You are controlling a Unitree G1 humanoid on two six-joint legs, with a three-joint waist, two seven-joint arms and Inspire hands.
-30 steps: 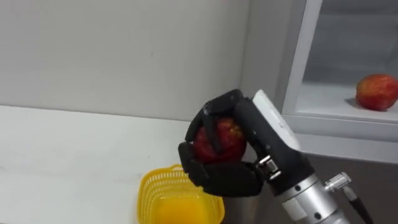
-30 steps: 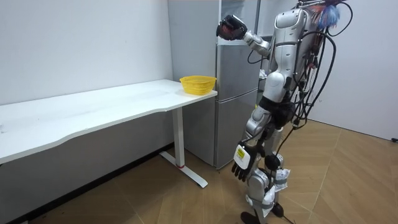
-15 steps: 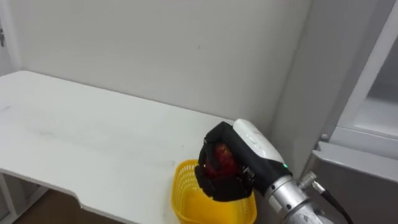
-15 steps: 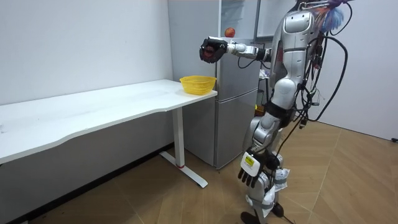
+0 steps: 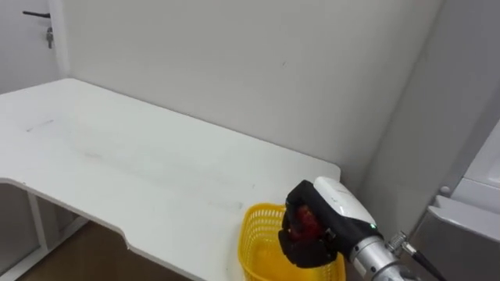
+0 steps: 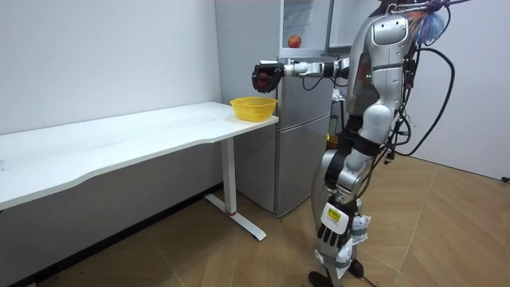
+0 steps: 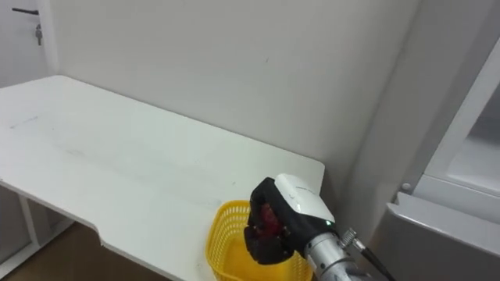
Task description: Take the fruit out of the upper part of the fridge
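Apple (image 5: 306,222) from the upper fridge sits in the right hand (image 5: 320,234), whose dark fingers are curled tight round it so that only a patch of red shows between them. The hand hangs just above the yellow basket (image 5: 256,248), which stands at the near corner of the white table (image 5: 117,164), next to the grey fridge (image 6: 303,135). In the room view the robot stands upright in front of the fridge with its right arm stretched level toward the table. Its left hand (image 6: 329,231) hangs by its thigh with the fingers loose.

The carrying step looks almost finished, and the drop into the basket is not yet done. The next move probably calls for lowering the hand a little until it is well inside the rim, then loosening the fingers so the fruit settles instead of bouncing out.

A second red apple (image 6: 295,41) rests on the shelf of the open upper compartment. The tabletop is long, smooth and white against a plain pale wall (image 5: 234,62); the floor (image 6: 199,255) is wood.
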